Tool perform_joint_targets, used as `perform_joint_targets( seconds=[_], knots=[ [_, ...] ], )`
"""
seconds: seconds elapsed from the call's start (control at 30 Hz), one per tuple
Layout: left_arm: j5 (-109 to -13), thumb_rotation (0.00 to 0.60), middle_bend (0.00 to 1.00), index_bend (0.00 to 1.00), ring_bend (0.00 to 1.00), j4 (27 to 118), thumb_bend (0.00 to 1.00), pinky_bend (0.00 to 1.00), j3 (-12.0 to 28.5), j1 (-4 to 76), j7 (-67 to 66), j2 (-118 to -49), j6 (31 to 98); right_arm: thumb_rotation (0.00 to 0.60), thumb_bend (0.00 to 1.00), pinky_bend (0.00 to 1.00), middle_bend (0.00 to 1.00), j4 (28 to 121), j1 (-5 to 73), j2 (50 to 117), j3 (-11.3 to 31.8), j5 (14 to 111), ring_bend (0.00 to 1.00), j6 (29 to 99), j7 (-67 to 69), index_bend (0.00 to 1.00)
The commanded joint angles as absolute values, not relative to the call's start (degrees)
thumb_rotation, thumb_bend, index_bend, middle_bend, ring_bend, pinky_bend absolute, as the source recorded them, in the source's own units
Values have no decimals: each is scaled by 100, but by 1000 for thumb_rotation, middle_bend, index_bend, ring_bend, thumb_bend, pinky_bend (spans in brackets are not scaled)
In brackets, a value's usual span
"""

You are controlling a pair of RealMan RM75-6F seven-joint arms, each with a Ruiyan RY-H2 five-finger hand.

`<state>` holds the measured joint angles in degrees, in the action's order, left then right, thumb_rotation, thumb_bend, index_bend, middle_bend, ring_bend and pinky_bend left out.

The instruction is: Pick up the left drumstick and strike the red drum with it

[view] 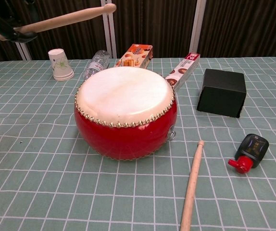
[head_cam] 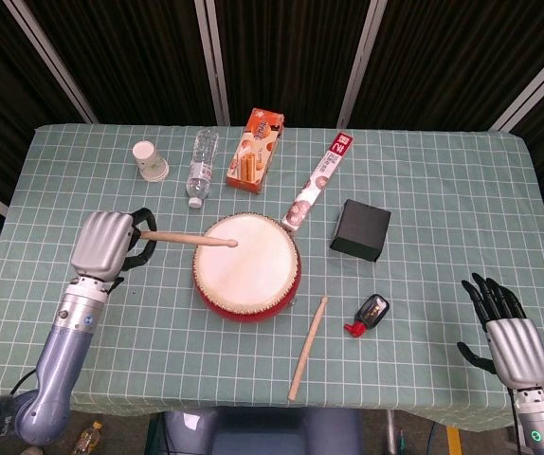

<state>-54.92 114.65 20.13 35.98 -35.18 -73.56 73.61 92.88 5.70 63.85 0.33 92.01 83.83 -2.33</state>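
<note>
One left robot hand (head_cam: 108,243) grips the left drumstick (head_cam: 186,237) by its butt, holding it raised with the tip above the red drum (head_cam: 246,266) skin. That drum sits mid-worktop (head_cam: 82,180), a second drumstick (head_cam: 308,347) lying just right of it. Right robot hand (head_cam: 507,336) hovers spread, holding nothing.

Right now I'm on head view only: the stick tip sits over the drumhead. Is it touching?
Observer: No. In the chest view the drumstick is raised, with its tip well above the red drum and clear air between them.
Operator: Tilt?
Observer: The tip end is higher than the butt, which the left robot hand grips.
Operator: Anything on the drum's side wall?
Observer: A small metal ring, on the side nearest the lying drumstick.
</note>
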Motion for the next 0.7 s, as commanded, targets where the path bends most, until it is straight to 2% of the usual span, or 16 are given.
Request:
perform_joint_targets(
  seconds=[0.03, 0.27, 0.43, 0.5, 0.57, 0.7],
  knots=[
    [-5038, 600, 1000, 732, 1000, 11340, 555, 897, 2229, 4039, -4053, -7703, 7431, 600, 251, 116, 0, 9293, 572, 6379, 26, 9200, 0, 8371, -211, 0],
    [-4322, 600, 1000, 735, 1000, 10677, 555, 901, 2349, 4754, -4806, -8349, 7434, 600, 251, 116, 0, 9294, 580, 6373, 18, 9188, 0, 8342, -132, 0],
    [-3604, 600, 1000, 744, 1000, 10045, 557, 911, 1887, 5141, -5864, -8744, 7358, 600, 251, 116, 0, 9273, 587, 6375, 22, 9212, 0, 8357, -84, 0],
    [-2808, 600, 1000, 746, 1000, 10095, 557, 911, 1685, 5336, -6707, -8712, 7331, 600, 251, 116, 0, 9266, 582, 6373, 22, 9227, 0, 8378, -75, 0],
    [-2100, 600, 1000, 747, 1000, 10251, 557, 911, 1684, 5527, -7277, -8638, 7414, 600, 251, 116, 0, 9266, 578, 6371, 19, 9229, 0, 8386, -53, 0],
    [-1329, 600, 1000, 748, 1000, 10588, 558, 911, 1755, 5747, -7739, -8336, 7502, 600, 251, 116, 0, 9259, 575, 6372, 21, 9227, 0, 8393, -57, 0]
  ],
)
